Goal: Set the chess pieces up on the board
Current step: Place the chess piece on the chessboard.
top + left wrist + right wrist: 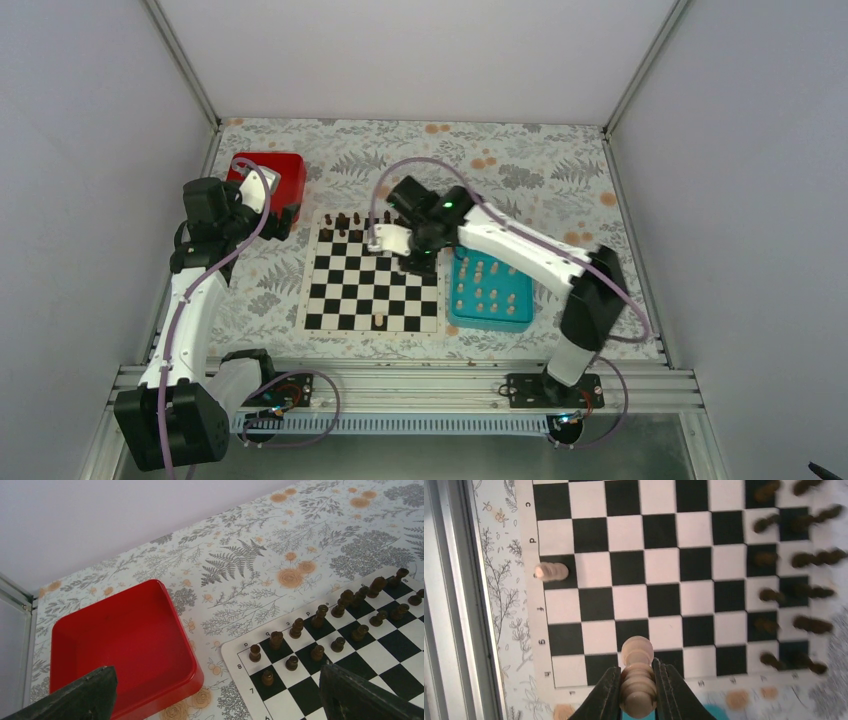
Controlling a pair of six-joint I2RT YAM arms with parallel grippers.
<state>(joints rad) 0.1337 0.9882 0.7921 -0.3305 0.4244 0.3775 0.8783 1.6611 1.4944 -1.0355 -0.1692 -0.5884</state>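
Right jaws clench a light chess piece (638, 680) over the h-file edge of the chessboard (663, 565), ready for you to seat it; left jaws gape.

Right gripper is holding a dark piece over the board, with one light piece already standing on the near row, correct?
Not quite. The held piece in the right gripper is light, not dark, as the right wrist view shows. One light piece does already stand on the board's near row.
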